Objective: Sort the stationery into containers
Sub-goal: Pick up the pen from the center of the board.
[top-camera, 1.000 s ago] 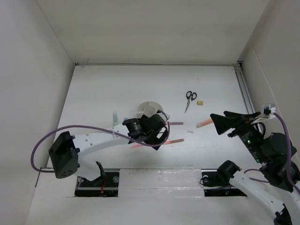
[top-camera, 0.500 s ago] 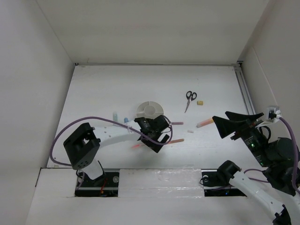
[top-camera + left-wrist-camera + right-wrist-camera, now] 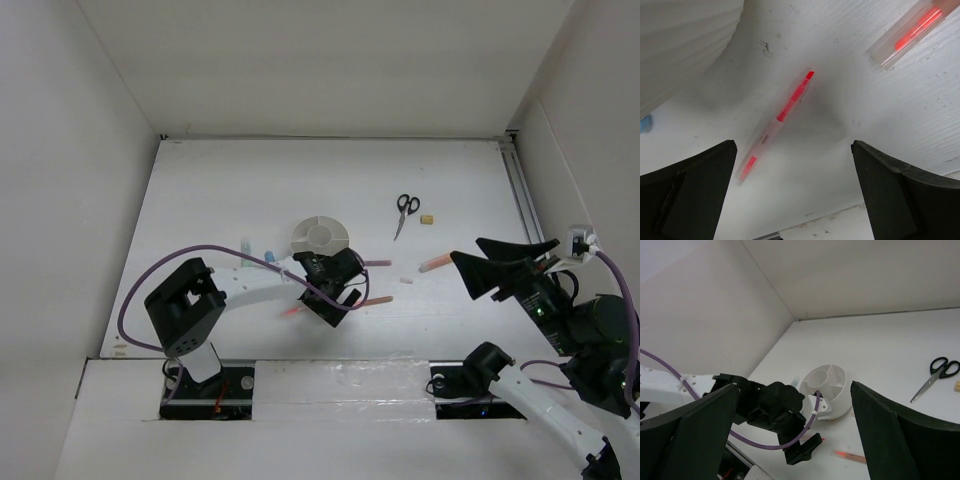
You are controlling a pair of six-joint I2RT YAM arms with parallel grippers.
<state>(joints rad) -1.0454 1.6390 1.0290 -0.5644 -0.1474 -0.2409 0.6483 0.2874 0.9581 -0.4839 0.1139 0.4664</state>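
The round white organizer [image 3: 320, 237] stands mid-table, its wall also in the left wrist view [image 3: 685, 45] and right wrist view [image 3: 830, 390]. My left gripper [image 3: 338, 298] is open and empty just in front of it, low over the table. A thin red pen [image 3: 780, 125] lies between its fingers; a second pen [image 3: 907, 32] lies to the right [image 3: 375, 300]. My right gripper [image 3: 478, 268] is open and empty, raised at the right. Black-handled scissors [image 3: 405, 212], a tan eraser [image 3: 427, 218] and an orange marker [image 3: 437, 263] lie between them.
A pink pen [image 3: 378, 263] lies right of the organizer. Short green [image 3: 246, 243] and blue [image 3: 268, 254] markers lie to its left. A small white piece [image 3: 406, 280] lies near the orange marker. White walls enclose the table; the left arm's purple cable loops over its left front.
The left arm has folded closer in and its gripper has come down in front of the organizer. The right gripper has drifted a little.
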